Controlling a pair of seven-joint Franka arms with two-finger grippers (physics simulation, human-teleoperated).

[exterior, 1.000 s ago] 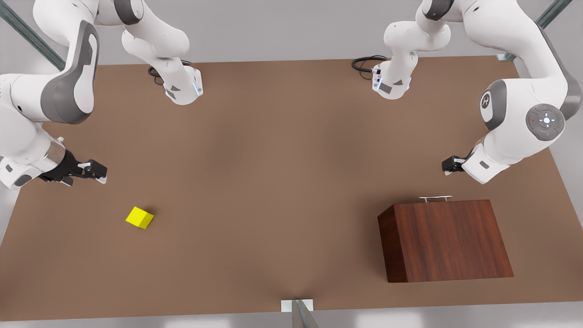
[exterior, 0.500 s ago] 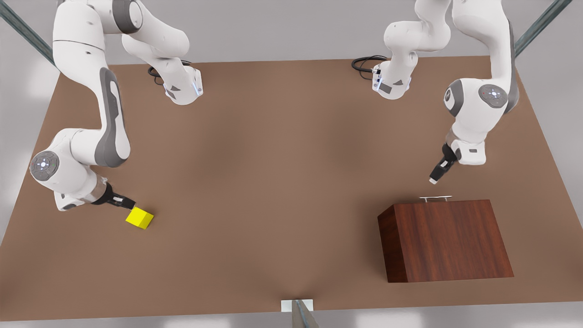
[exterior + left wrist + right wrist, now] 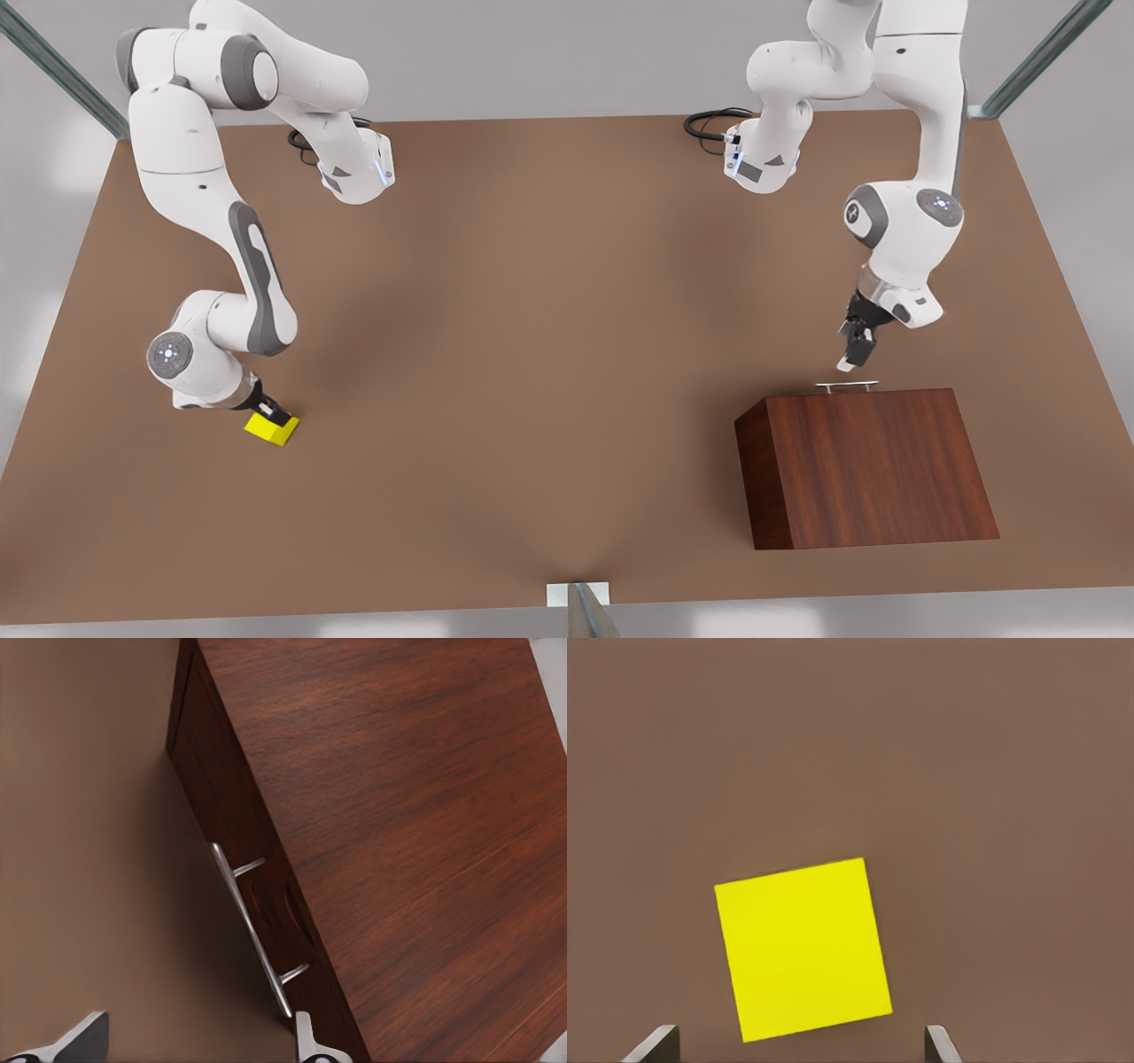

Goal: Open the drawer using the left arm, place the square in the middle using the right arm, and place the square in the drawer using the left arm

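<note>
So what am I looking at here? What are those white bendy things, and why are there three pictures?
They are two robot arms, each ending in a black pincer. The wide picture looks down on a brown table; the other two come from cameras on the arms' wrists. The right pincer hangs open just over a yellow cube, seen up close in its wrist picture. The left pincer, also open, nears the silver handle of a closed drawer in a wooden box. Nothing is held yet.
</note>
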